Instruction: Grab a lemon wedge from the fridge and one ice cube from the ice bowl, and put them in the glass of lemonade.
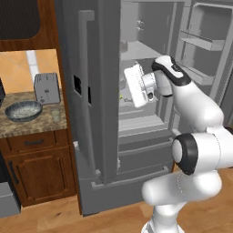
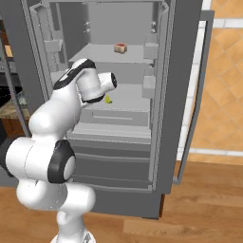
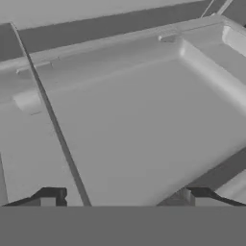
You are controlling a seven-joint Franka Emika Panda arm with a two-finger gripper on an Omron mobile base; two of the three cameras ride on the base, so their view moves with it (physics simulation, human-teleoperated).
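Reaching into the open fridge (image 2: 190, 71), the arm is working on the first step of the task: fetching the lemon wedge (image 2: 108, 99). The wedge, a small yellow piece, is lying on the middle shelf just beside the wrist in the right base view, not yet picked up. The gripper (image 3: 125, 197) is pointing at bare grey shelf, its two finger tips standing wide apart with nothing between them. Out on the counter to the left of the fridge, the ice bowl (image 1: 23, 110) is sitting in front of the toaster (image 1: 47, 88), with the glass (image 1: 55, 114) just beside the bowl; both are waiting untouched. The next move is likely calling for the hand to turn toward the wedge, bringing it between the fingers before they close.
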